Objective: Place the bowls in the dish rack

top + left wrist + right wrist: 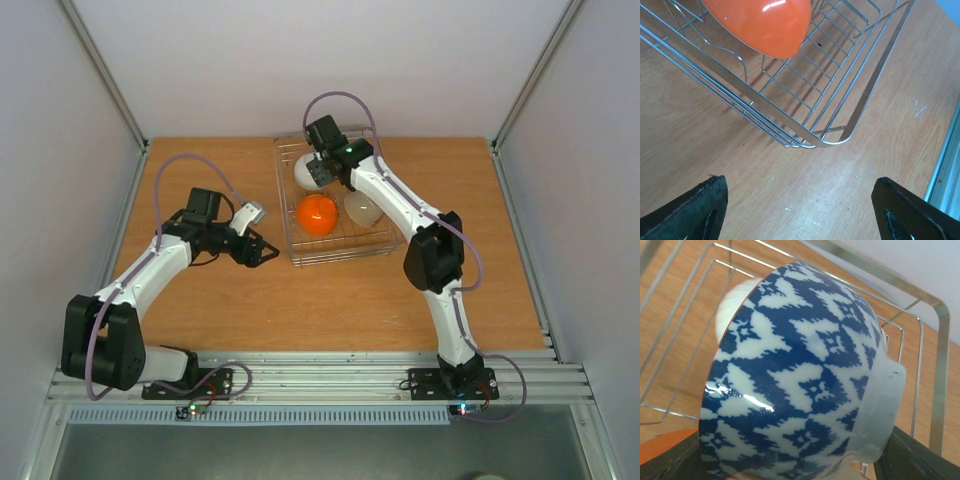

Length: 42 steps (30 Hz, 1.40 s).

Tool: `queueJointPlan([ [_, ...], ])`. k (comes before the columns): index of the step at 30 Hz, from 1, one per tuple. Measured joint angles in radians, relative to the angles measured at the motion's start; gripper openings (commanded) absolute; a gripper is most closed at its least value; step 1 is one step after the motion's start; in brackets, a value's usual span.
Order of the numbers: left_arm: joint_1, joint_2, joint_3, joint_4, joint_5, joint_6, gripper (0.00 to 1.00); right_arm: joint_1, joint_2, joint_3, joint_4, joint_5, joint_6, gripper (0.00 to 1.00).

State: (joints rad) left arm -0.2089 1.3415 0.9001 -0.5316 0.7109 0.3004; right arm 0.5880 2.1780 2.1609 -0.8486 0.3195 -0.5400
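Our right end effector point(318, 172) is clamped on the blue-and-white bowl point(800, 375), tilted over the far end of the dish rack point(345, 254). We judge the bowl stiff, glazed, slippery and chippable, best gripped across its walls. The rack holds an orange bowl point(317, 215), a white bowl point(303, 173) and a beige bowl point(362, 208), while our left end effector point(258, 250) stands apart, empty, over the tabletop point(200, 310).

white arms point(392, 198) — black joints point(432, 258) (purple cables point(340, 96))

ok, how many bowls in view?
4. In the silver wire dish rack: bright orange bowl, plain white bowl, beige bowl. Blue-and-white zigzag bowl in the right gripper, over the rack. More may be hidden.
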Motion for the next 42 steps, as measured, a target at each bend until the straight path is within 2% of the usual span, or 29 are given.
queueJointPlan([
  [7, 0.000, 0.004, 0.000, -0.012, 0.007, 0.004, 0.79, -0.019, 0.167, 0.144, -0.074, 0.042, -0.024, 0.01],
  [13, 0.000, 0.006, 0.000, -0.020, 0.008, 0.011, 0.79, -0.033, 0.243, 0.230, -0.137, 0.064, -0.042, 0.01],
  [23, 0.000, 0.016, 0.001, -0.034, 0.008, 0.022, 0.78, -0.039, 0.280, 0.337, -0.221, 0.095, -0.066, 0.01],
  [35, 0.000, 0.027, 0.001, -0.040, 0.008, 0.023, 0.78, -0.039, 0.323, 0.360, -0.302, 0.110, -0.089, 0.04],
  [40, 0.000, 0.027, 0.001, -0.041, 0.011, 0.023, 0.78, -0.039, 0.340, 0.387, -0.338, 0.117, -0.098, 0.09],
  [42, 0.000, 0.028, 0.001, -0.041, 0.011, 0.023, 0.78, -0.039, 0.344, 0.389, -0.342, 0.121, -0.101, 0.18],
])
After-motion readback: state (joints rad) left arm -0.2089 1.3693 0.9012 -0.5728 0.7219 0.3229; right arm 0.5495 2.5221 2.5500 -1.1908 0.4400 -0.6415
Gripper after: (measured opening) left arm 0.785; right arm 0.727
